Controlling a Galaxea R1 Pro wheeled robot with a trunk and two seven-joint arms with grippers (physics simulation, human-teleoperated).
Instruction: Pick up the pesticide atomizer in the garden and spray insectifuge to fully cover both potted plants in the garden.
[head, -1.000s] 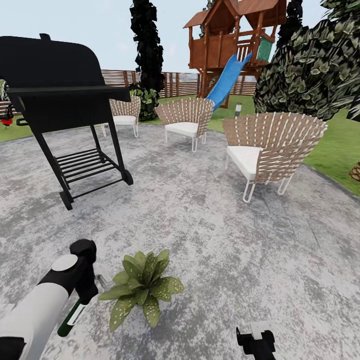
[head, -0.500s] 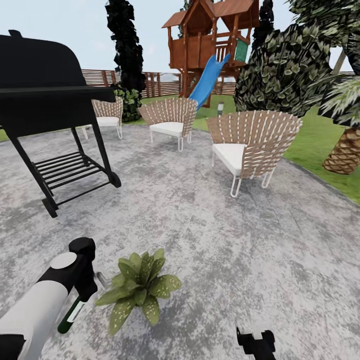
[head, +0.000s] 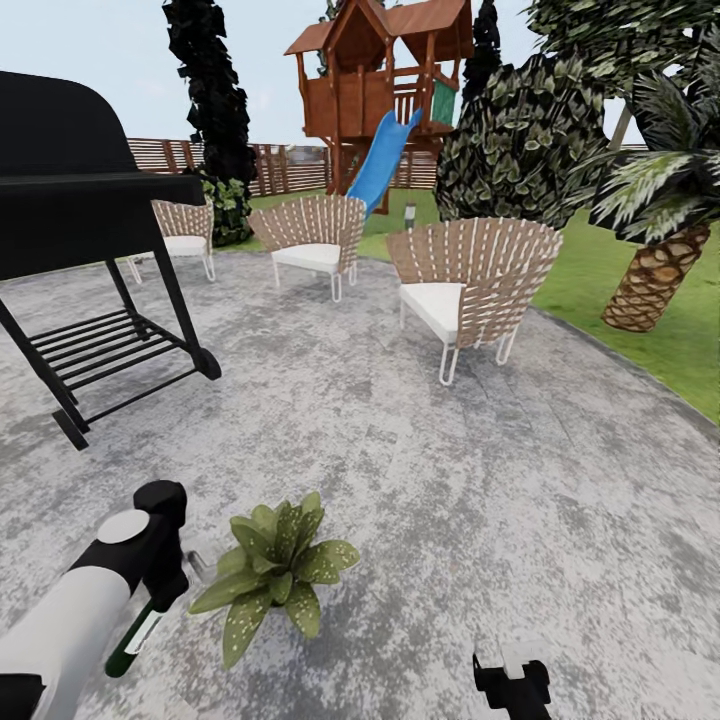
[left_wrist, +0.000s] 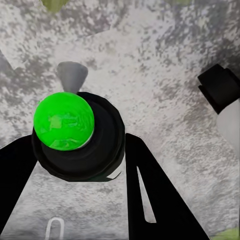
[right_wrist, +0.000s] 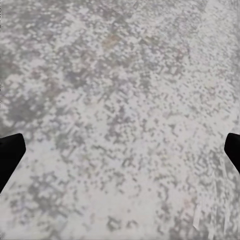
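A broad-leaved potted plant (head: 275, 575) stands on the grey stone patio (head: 420, 480) of the garden, low in the head view. Just left of it my left gripper (head: 160, 598) is shut on the pesticide atomizer (head: 133, 637), a dark green bottle with a white label that hangs down and slants left. In the left wrist view the atomizer (left_wrist: 100, 145) sits end-on between the two black fingers (left_wrist: 155, 200), with a bright green round spot on it. My right gripper (head: 511, 684) hovers low over bare patio to the plant's right; its fingertips (right_wrist: 10, 155) stand wide apart, open and empty.
A black grill (head: 70, 220) on a wheeled frame stands at the left. Three wicker chairs (head: 470, 285) sit further back on the patio. Beyond are lawn, a wooden playhouse with a blue slide (head: 385, 160), dark bushes, a palm (head: 655, 270) and a slatted fence.
The whole view has swung to the right, so grill, chairs and playhouse sit further left and the palm has come in. Both arms and the held atomizer keep their places.
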